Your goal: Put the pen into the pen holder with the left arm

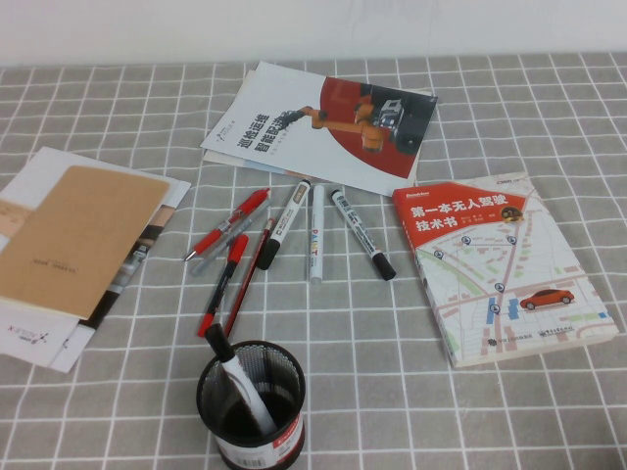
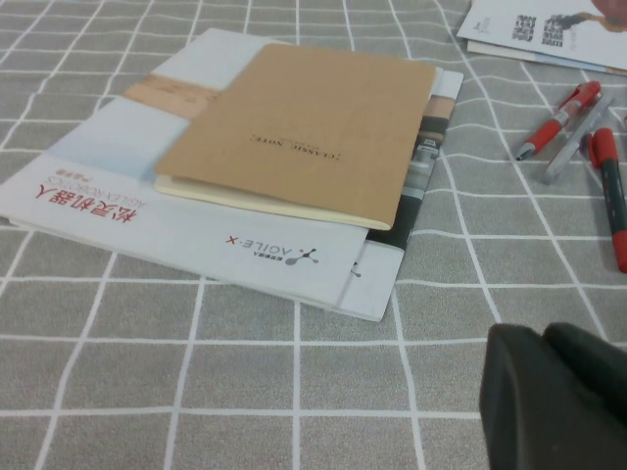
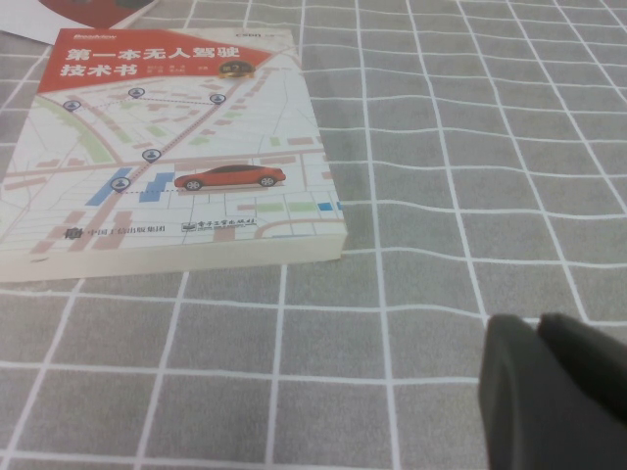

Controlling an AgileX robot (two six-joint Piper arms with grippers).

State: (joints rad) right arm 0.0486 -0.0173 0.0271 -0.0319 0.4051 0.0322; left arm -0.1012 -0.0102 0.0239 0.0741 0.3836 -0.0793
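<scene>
The black mesh pen holder [image 1: 286, 409] stands at the table's near edge, left of centre. One white marker with a black cap [image 1: 240, 384] stands tilted inside it, cap up. Two more such markers [image 1: 284, 223] [image 1: 361, 233] lie on the cloth behind it, with an all-white pen [image 1: 316, 233] between them. Only a bit of the right arm shows in the high view. My left gripper [image 2: 545, 339] is shut and empty, low over the cloth near the brown notebook. My right gripper [image 3: 537, 329] is shut and empty, near the map book.
Slim red pens [image 1: 227, 223] [image 1: 223, 282] lie left of the markers; two show in the left wrist view [image 2: 558, 119]. A brown notebook [image 1: 78, 240] on brochures lies at the left, a map-cover book [image 1: 500, 264] at the right, and a robot brochure [image 1: 323, 122] at the back.
</scene>
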